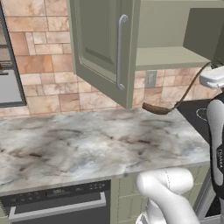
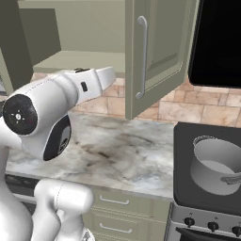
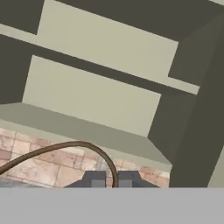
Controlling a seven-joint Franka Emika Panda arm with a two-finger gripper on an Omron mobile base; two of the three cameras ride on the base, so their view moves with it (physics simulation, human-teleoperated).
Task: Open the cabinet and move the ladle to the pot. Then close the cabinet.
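hand view: gripper (image 3: 112, 178) pinches ladle (image 3: 65, 147) handle's end.

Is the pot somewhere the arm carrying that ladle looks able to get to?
Probably yes: the pot sits open-topped on the stove, the gripper grips the ladle clear of the cabinet.

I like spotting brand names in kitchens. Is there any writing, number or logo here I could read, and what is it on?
Only one can be read, roughly.
Dishwasher control panel: faint marks, too small to read.
Robot arm: small vertical logo on the dark band, roughly "FRANKA".
Stove knobs: no legible markings.
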